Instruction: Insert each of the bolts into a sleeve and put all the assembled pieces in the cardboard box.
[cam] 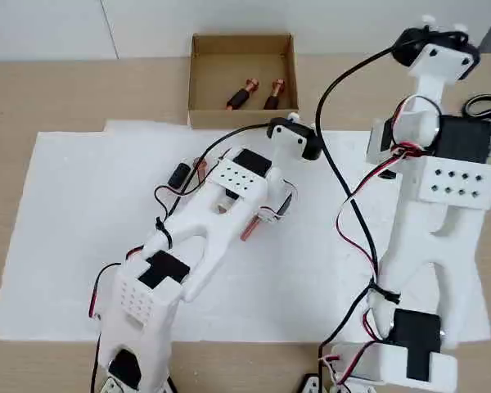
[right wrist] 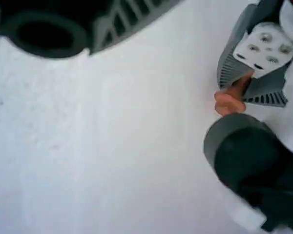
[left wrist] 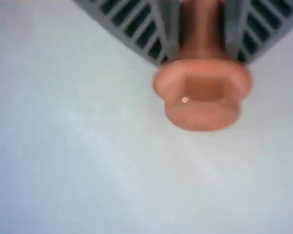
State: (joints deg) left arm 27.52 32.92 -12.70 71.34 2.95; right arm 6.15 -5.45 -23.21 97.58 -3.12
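Bolt (left wrist: pixel 201 95) in left hand (right wrist: pixel 246 87), over sheet (cam: pixel 82 246)

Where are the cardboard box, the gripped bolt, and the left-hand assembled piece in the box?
cardboard box (cam: pixel 221 119), high view, near wall.
bolt (left wrist: pixel 201 95), left wrist view, head.
left-hand assembled piece (cam: pixel 237 100), high view, black sleeve.

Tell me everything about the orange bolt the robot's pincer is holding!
The bolt is copper-orange and smooth, with a wide, flat-sided head on a thinner round shaft. The left pincer is shut on the shaft between its grey ribbed fingers, so the head pokes out beyond them. It sits tilted over the white sheet. No sleeve shows on it.
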